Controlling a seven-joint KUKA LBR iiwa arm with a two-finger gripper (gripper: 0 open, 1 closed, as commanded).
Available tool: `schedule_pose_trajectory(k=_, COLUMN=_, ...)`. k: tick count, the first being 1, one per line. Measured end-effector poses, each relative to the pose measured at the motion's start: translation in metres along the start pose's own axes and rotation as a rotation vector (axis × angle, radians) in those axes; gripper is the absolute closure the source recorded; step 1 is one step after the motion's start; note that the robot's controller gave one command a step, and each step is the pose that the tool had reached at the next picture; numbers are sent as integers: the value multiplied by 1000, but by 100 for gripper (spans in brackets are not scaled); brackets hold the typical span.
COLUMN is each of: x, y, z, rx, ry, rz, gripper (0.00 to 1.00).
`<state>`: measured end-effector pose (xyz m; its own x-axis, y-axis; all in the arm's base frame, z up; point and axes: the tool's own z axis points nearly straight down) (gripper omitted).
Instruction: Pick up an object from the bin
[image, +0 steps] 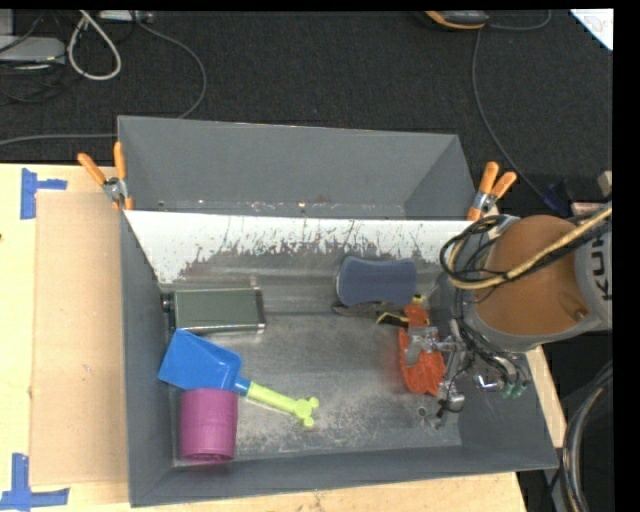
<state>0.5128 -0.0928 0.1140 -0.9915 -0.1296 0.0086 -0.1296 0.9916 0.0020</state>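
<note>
Item 1, robot. The arm (560, 300) is reaching into the grey metal bin (290, 165) from the right. Its wrist is wearing a rounded brown-orange cover (525, 285), and black and yellow cables (478, 255) are looping across the cover's left side.

Item 2, pincer. The pincer (443, 402) is hanging low over the bin floor, in the right part of the bin and toward the near wall. Whether it is released or clenched cannot be told, as the wrist hardware is crowding it.

Item 3, nearest thing. An orange-red object (420, 372) of irregular shape is lying on the floor at the right of the bin, just left of the pincer and running from there toward the far side. Whether the two are touching cannot be told, and the object is not showing as gripped.

Item 4, other contents.
- A dark blue padded object (375, 282) is resting against the foot of the far wall, right of centre and just beyond the far end of the orange-red object.
- A grey-green flat box (213, 309) is lying at the far left of the floor, well apart from the pincer.
- A blue toy scoop (200, 363) with a yellow-green handle is lying at the near left, its handle pointing right toward the middle of the floor.
- A purple cup (208, 425) is lying in the near left corner, just beside the scoop's blue blade on its near side.

Item 5, floor. The middle of the floor is showing bare, scuffed metal.
</note>
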Motion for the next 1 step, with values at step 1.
schedule_pose_trajectory(k=1, x=7, y=11, z=36, rx=-5, ry=-7, rz=-27, gripper=0)
